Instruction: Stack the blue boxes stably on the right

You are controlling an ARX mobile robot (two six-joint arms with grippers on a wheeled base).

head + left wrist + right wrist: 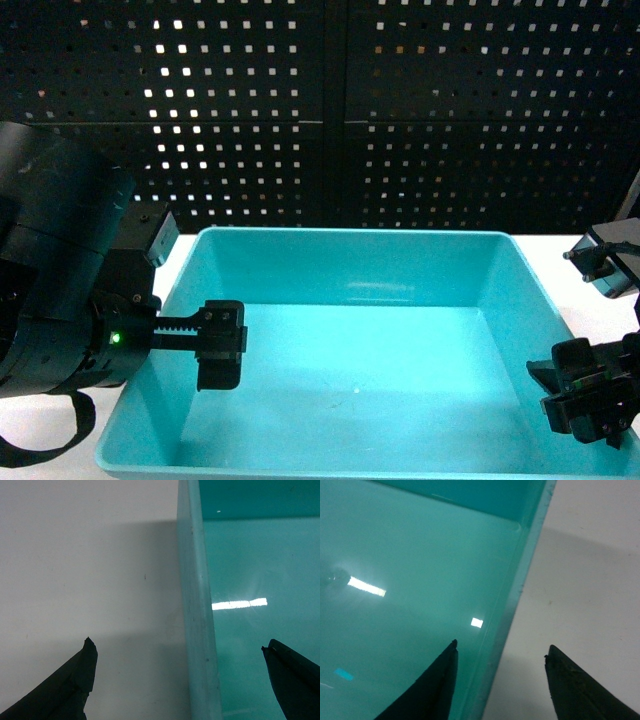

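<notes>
- Blue box (400, 290) sits on white table (75, 555)
- left hand (180, 680) open, straddling its left wall
- right hand (500, 680) closing, straddling right wall

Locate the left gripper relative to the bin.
Head view, left side: the left gripper straddles the blue bin's left wall, one jaw inside, one over the white table.

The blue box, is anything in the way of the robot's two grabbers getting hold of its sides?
Nothing visible. The left gripper is open astride the blue box's left wall, and the right gripper is closing astride its right wall. One finger is inside, one outside, over the white table.
</notes>
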